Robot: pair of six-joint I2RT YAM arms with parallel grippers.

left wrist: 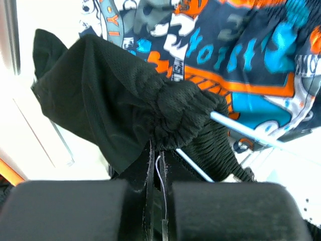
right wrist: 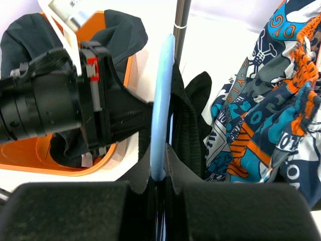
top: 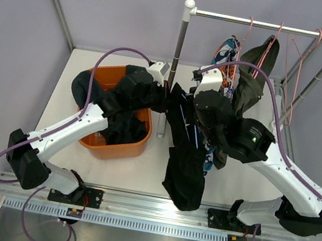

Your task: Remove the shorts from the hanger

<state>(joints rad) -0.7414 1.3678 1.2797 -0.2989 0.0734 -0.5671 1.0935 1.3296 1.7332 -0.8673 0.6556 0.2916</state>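
Black mesh shorts (left wrist: 125, 100) are pinched at the gathered waistband between the closed left fingers (left wrist: 159, 173); a pale blue hanger (right wrist: 161, 100) is clamped between the closed right fingers (right wrist: 159, 183).

Light: bright and even; your table (top: 140, 172) glares white in both wrist views.
Shadows: faint.
Blur: your near fingers (left wrist: 65, 211) look soft.
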